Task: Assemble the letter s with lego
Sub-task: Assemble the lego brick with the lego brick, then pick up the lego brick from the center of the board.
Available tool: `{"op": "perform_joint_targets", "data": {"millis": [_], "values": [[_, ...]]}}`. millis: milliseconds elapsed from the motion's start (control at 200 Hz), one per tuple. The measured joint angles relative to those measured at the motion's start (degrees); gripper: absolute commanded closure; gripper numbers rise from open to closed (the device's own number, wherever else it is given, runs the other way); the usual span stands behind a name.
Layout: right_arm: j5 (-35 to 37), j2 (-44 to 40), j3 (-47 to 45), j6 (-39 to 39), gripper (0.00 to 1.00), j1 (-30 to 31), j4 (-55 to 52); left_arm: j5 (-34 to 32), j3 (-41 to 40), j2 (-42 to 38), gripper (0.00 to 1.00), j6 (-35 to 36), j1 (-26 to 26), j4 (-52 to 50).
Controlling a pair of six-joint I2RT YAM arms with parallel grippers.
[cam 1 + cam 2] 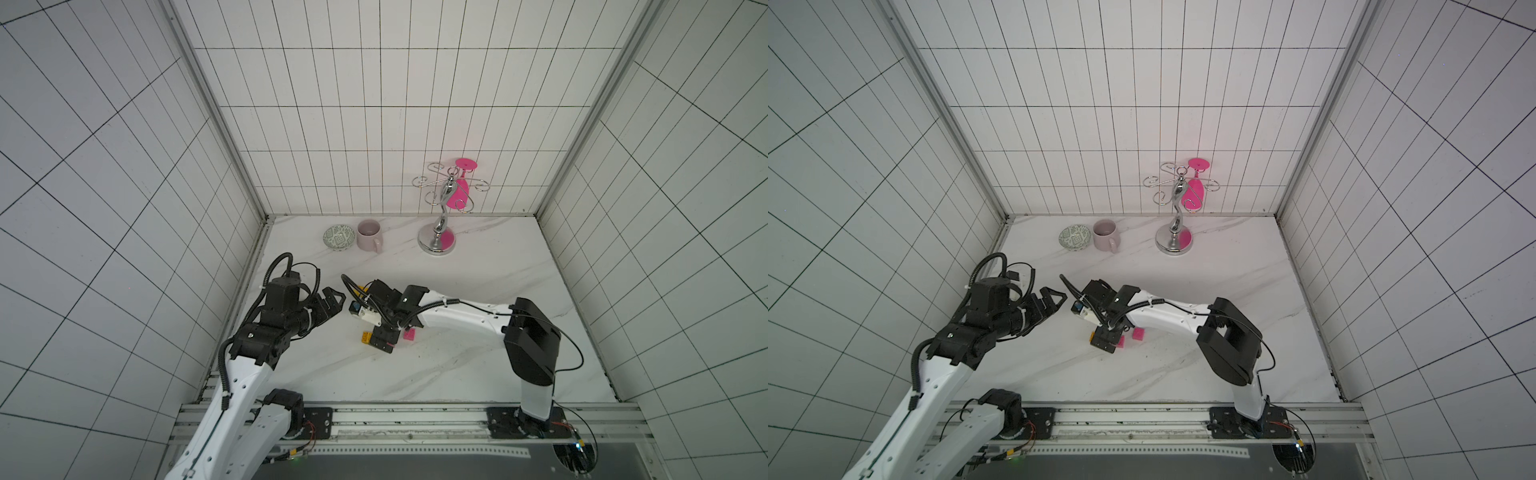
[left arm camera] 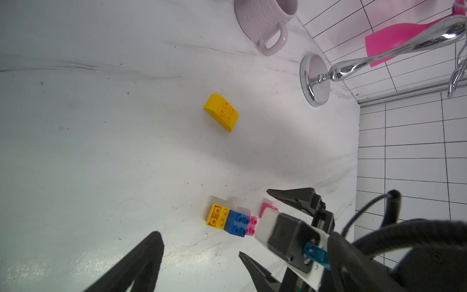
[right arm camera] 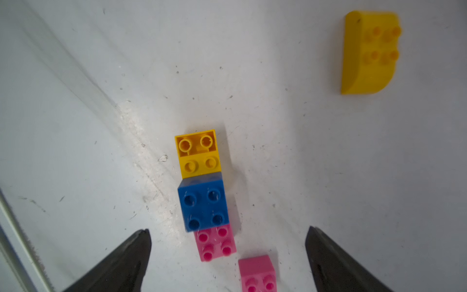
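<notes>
The lego lies mid-table. In the right wrist view a yellow brick, a blue brick and a pink brick form a short row. The blue one sits higher and overlaps both neighbours. A second pink brick lies loose beside the row's pink end. A rounded yellow brick lies apart. My right gripper hangs open just above the pink end, touching nothing. My left gripper is open and empty, to the left of the row.
At the back of the marble table stand a pale mug and a patterned bowl. A chrome stand holds a pink glass at the back right. Tiled walls close three sides.
</notes>
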Motion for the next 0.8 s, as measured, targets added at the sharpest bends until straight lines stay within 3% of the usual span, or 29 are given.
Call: {"op": "perform_joint_targets", "data": {"millis": [190,310,530,800], "values": [[-5.5,-12.3,-4.4,3.0,0.05,-9.2,-0.5,0.3,0.4,0.3,0.02,0.0,0.6,-0.1],[-5.8,-15.4,-10.0,3.2,0.07,-14.3,-2.5,1.0,0.4,1.1,0.02,0.0,0.8,0.4],[-5.3,-10.5,-17.2,2.3,0.10,-13.4,-4.7,3.1,0.3,2.5,0.02,0.0,0.7,3.0],[-5.0,-6.8,-17.4,1.9,0.13,-12.3,-1.2,4.0,-0.3,2.8,0.02,0.0,0.7,4.2]]}}
